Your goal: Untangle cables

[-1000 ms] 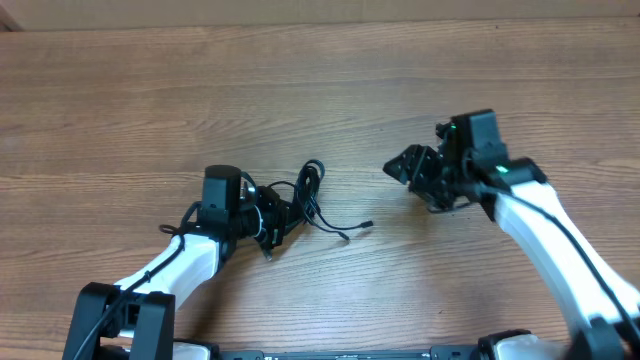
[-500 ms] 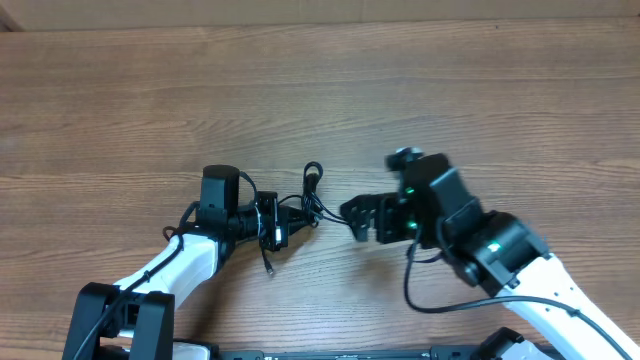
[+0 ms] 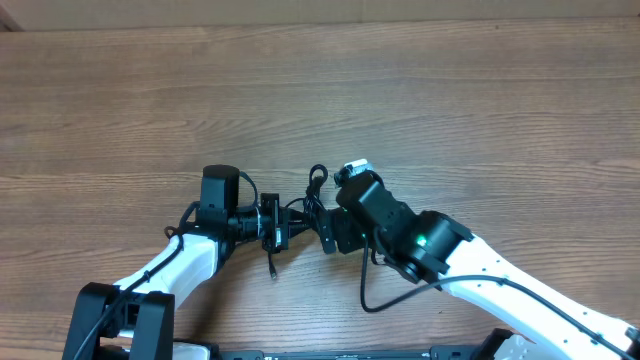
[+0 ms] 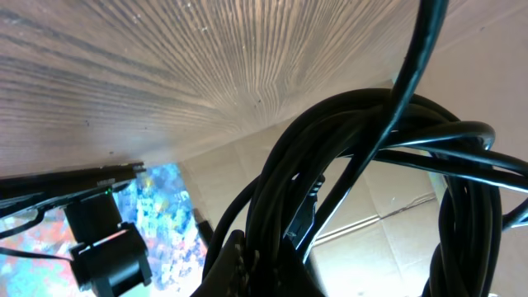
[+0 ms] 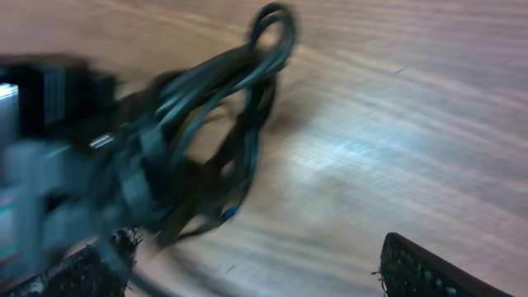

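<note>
Right, my left gripper is clamped on the cables, bunched between both arms; right gripper gapes beside them. Closing now might catch several strands and tighten the tangle.

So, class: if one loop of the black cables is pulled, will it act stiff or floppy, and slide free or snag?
Probably floppy: the cables bend in tight loops at the left gripper, and one end trails loose. Likely to snag, since strands cross over one another in the left wrist view.

Bundled black cables filling the foreground, wooden table behind
</note>
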